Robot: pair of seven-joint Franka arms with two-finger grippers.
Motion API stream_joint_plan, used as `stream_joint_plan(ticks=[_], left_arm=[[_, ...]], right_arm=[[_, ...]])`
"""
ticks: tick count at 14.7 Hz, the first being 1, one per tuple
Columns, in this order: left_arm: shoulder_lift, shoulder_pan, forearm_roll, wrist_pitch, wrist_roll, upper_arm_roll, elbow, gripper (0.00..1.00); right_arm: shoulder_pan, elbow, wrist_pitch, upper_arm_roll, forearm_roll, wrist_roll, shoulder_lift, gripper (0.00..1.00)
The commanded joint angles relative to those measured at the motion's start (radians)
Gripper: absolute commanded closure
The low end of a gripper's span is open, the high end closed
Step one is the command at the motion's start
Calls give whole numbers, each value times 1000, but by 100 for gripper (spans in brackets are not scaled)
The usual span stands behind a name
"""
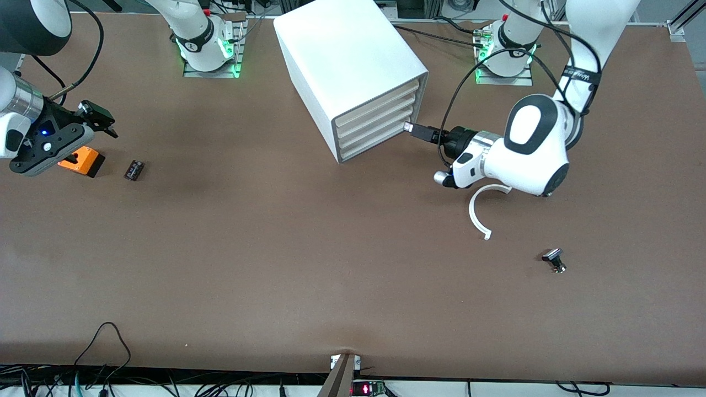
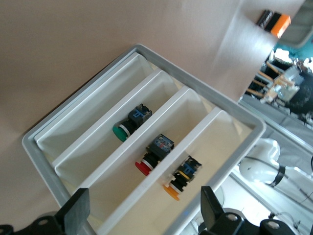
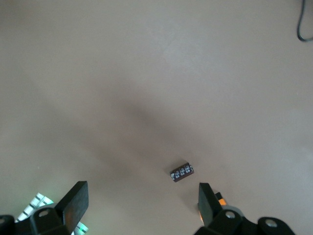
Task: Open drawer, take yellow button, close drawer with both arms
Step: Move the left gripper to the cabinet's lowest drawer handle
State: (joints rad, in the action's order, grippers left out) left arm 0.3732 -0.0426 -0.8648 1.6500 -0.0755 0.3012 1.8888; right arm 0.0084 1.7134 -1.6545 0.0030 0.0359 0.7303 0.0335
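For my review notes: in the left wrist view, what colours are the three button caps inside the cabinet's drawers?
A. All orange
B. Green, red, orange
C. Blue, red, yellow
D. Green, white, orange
B: a green cap, a red cap and an orange cap each sit in a separate drawer.

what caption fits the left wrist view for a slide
Open left gripper facing white four-drawer cabinet; green, red, orange-capped button visible inside.

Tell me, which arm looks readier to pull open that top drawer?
The left. Its open gripper sits right at the cabinet's drawer fronts, near the top drawer. The right gripper, also open, hangs over the orange box toward the table's right-arm end.
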Motion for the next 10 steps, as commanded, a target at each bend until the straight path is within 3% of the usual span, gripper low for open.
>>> stream_joint_plan(ticks=[1, 2, 5, 10], left_arm=[[21, -23, -30, 20, -139, -1, 42, 0], [27, -35, -55, 21, -158, -1, 56, 0], [24, -40, -106, 22, -184, 41, 102, 0], [-17, -39, -109, 73, -185, 116, 191, 3]], right_arm=[[2, -58, 25, 5, -8, 154, 19, 0], [2, -60, 16, 5, -17, 159, 29, 0], [1, -113, 16, 3, -154, 173, 75, 0], [102, -156, 6, 20, -151, 187, 115, 0]])
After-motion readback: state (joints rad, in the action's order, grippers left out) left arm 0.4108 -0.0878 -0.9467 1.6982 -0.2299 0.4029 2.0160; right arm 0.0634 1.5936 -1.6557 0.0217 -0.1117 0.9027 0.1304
